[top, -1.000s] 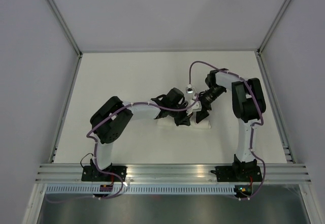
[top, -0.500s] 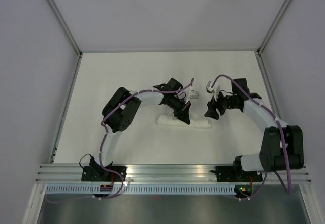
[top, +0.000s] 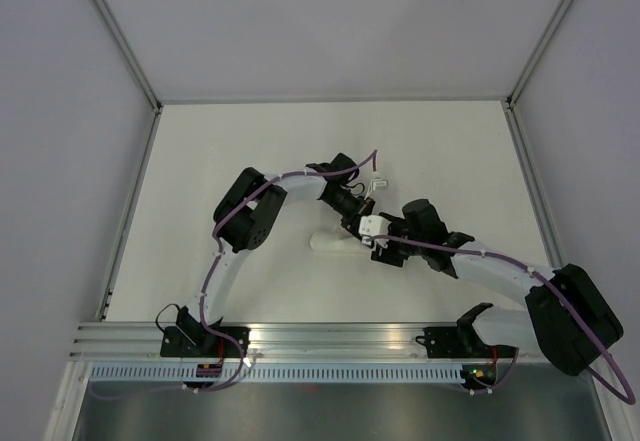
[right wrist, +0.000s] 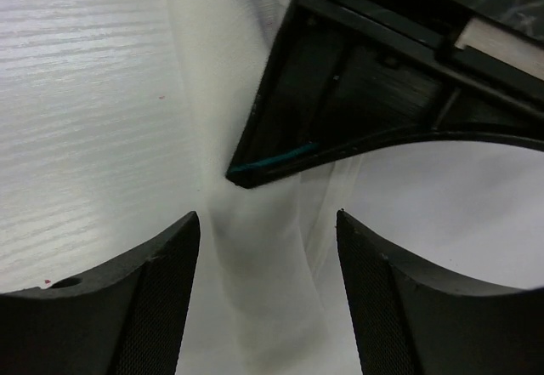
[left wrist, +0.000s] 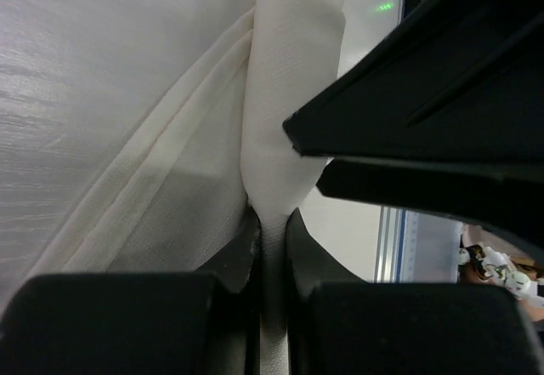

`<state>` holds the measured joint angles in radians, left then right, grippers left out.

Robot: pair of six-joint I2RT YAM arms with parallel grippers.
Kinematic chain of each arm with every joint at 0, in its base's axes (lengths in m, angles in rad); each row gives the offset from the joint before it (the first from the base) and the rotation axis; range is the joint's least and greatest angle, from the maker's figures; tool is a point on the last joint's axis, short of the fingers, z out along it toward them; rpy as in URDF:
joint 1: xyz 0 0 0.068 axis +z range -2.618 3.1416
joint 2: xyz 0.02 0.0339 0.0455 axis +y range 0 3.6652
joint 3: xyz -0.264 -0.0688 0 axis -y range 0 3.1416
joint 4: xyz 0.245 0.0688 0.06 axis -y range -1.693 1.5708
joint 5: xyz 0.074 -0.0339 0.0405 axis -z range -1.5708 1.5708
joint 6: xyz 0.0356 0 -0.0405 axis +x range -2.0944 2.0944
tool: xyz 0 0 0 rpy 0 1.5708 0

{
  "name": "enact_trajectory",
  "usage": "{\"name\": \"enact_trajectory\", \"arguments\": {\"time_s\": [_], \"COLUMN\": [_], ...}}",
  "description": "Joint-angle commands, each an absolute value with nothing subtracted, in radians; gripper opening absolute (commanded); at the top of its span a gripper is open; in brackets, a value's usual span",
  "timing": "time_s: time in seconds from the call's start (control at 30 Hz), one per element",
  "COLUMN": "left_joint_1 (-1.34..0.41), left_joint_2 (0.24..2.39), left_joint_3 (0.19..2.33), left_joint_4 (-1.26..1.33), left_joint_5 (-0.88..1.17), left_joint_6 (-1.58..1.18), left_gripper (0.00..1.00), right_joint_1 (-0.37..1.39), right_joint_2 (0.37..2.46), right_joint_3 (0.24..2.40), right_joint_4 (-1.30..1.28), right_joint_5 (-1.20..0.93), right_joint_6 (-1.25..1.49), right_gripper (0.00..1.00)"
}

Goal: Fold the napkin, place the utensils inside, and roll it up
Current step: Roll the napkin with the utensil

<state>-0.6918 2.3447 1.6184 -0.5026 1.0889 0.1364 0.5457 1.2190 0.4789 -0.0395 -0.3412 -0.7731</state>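
Near the middle of the cream tabletop (top: pixel 230 151), the napkin (top: pixel 333 243) is lying as a narrow white bundle running left to right, and both arms are meeting at its right end. The left gripper (left wrist: pixel 272 232) is reaching down onto that end from the far side. Its wrist view is showing its two black fingers (left wrist: pixel 242 260) squeezed almost together, with a thin fold of the white cloth trapped between them. Above the pinch the cloth is swelling into a rolled, tube-like column, with looser pleats fanning off to one side onto the table. The right gripper (right wrist: pixel 268 256) is reaching in from the near right, its arm stretching low across the table. Its fingers (right wrist: pixel 157 298) are standing well apart, one on each side of the cloth, with the white fabric passing through the gap; whether either pad is touching the cloth I cannot tell. Just beyond them in that view, a black finger of the left gripper is sitting over the napkin, and in the overhead view the two grippers are sitting close beside each other, nearly touching. The left part of the bundle is lying free on the table, apart from both grippers.
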Motion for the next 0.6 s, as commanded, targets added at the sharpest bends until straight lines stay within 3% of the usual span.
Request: {"name": "enact_trajectory", "arguments": {"time_s": [0.0,0.1,0.23,0.43,0.57], "left_joint_1": [-0.699,-0.698,-0.699,-0.698,-0.667], "left_joint_2": [2.414,2.414,2.41,2.33,2.194], "left_joint_3": [1.614,1.615,1.62,1.574,1.507], "left_joint_4": [-0.569,-0.569,-0.569,-0.491,-0.342], "left_joint_5": [1.003,1.0,1.0,0.944,0.884], "left_joint_6": [0.109,0.104,0.103,0.098,0.023], "left_gripper": [0.1,0.11,0.15,0.37,0.41], "right_joint_1": [0.607,0.633,0.646,0.646,0.641], "right_joint_2": [1.247,1.267,1.31,1.345,1.364], "right_joint_3": [0.446,0.439,0.443,0.469,0.503], "right_joint_4": [0.095,0.104,0.101,0.035,-0.061], "right_joint_5": [-0.213,-0.195,-0.18,-0.186,-0.218], "right_joint_6": [-0.801,-0.802,-0.808,-0.827,-0.833], "right_gripper": [0.71,0.67,0.54,0.27,0.2]}}
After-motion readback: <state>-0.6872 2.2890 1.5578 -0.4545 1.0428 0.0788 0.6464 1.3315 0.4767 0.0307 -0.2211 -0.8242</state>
